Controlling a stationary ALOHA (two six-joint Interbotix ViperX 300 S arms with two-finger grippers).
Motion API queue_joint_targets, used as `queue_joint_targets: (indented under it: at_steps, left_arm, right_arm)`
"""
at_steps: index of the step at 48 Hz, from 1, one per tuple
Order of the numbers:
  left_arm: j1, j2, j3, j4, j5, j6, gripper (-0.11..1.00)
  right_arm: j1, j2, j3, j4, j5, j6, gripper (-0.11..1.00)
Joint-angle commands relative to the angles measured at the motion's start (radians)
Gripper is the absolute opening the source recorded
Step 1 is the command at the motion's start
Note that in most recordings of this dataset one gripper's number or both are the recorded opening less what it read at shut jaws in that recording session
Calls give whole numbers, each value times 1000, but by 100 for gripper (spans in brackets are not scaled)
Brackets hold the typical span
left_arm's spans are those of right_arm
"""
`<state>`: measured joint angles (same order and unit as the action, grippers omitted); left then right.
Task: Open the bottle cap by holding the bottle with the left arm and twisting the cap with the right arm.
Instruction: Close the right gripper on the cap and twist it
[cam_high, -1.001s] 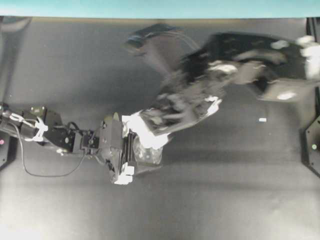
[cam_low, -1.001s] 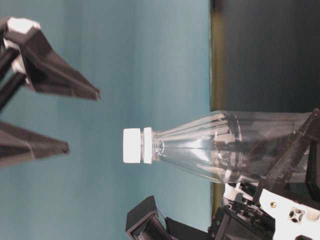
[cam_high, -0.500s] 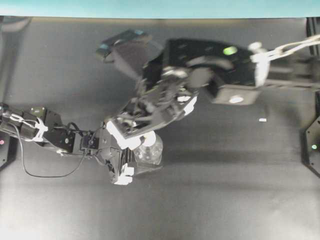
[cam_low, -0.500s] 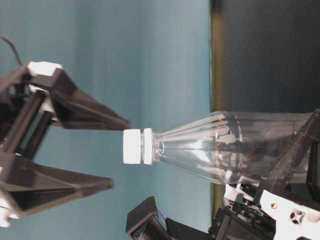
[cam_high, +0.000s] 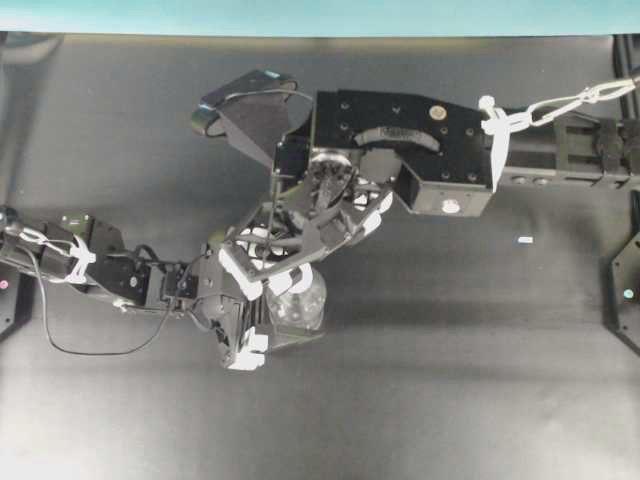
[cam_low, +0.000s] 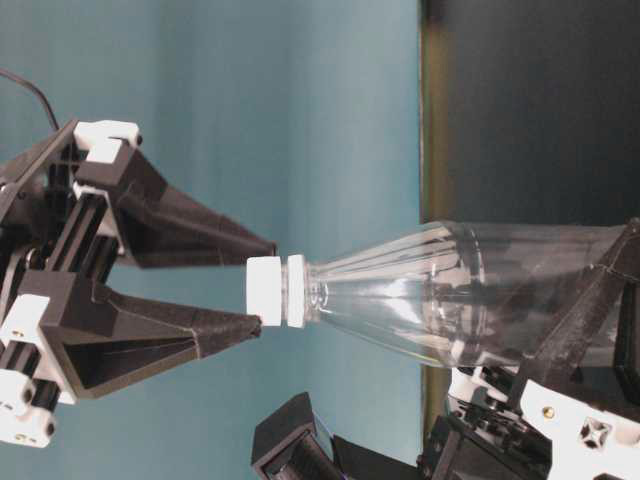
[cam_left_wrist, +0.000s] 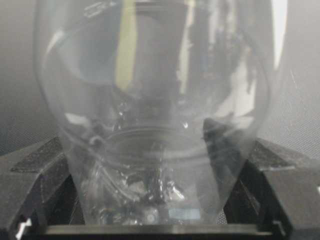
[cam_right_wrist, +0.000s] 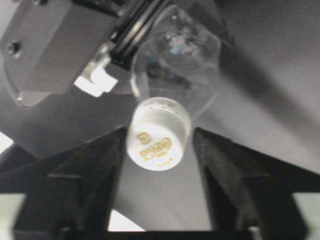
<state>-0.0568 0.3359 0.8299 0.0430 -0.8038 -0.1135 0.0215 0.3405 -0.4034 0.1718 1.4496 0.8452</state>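
R gripper (cam_low: 255, 290) closing onto cap (cam_low: 264, 291)

Fingertips sit at cap's two sides, narrow, contact unclear; L gripper (cam_high: 245, 310) clamps bottle (cam_low: 450, 295) low on body. Seat pads fully on cap, centred w/ neck, before twisting; keep L grip firm.

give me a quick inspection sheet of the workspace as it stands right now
surface: dark matte table, no spills seen
bottle: clear plastic bottle upright, lower body between the left gripper fingers
cap: white cap on the neck, gold print on top
clutter: one small white scrap on the table
left gripper: shut on the bottle
right gripper: right gripper fingertips either side of the cap; contact cannot be told
cables: thin black cable looping beside the left arm; white tie on the right arm
surroundings: teal wall behind the table
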Motion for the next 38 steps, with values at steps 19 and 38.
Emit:
queue_joint_targets:
  at_steps: [19,38]
  left_arm:
    - [-6,0,0,3,9,-3,81]
    - [-8,0,0,5,9,-3,81]
  right_arm:
    - [14,3,-17,-2,35,-173,39]
    - [29,18,-52,-3,67,-759,39]
